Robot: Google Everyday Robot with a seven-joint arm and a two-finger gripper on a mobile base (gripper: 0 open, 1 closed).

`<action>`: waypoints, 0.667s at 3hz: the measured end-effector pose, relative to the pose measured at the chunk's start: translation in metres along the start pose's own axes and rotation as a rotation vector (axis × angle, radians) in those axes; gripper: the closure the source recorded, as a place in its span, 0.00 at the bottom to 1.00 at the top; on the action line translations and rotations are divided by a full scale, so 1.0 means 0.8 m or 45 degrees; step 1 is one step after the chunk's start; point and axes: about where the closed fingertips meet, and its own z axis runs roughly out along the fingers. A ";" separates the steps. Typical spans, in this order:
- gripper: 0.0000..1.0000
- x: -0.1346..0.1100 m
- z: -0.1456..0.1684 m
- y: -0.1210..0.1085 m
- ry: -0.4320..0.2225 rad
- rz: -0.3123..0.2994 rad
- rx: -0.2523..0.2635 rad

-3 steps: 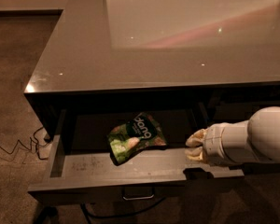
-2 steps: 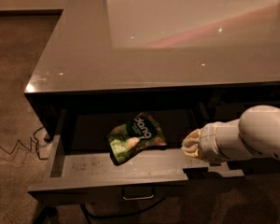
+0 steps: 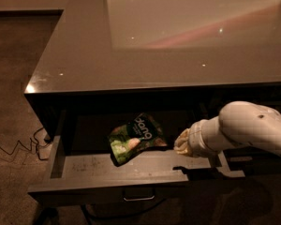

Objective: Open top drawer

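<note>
Drawer unit viewed from above and in front, with the top drawer (image 3: pixel 91 167) pulled well out across the lower half of the frame. Its scuffed grey floor is exposed, and its dark front, bearing a small metal pull (image 3: pixel 139 198), lies nearest the bottom edge. The glossy tabletop (image 3: pixel 84 55) fills the upper frame and overhangs the rear of the drawer, leaving the back of the cavity in shadow. A green snack bag (image 3: pixel 136 137) lies flat and askew at the centre of the drawer floor. The white arm (image 3: pixel 253 128) enters from the right edge and slopes down to the left, carrying the pincer (image 3: pixel 183 143) over the right part of the drawer floor. It is just beside the bag and apparently apart from it. The pincer is closed, and nothing is seen held in it. Its position inside the drawer, not at the pull, would suit drawing the front panel from behind, though no contact is visible. Judged by how far the drawer stands out, the opening appears essentially complete. A thin cable (image 3: pixel 14 149) trails on the floor at lower left
</note>
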 end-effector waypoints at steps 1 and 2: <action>1.00 -0.002 0.013 0.015 0.059 -0.029 -0.031; 1.00 0.008 0.040 0.047 0.157 -0.047 -0.107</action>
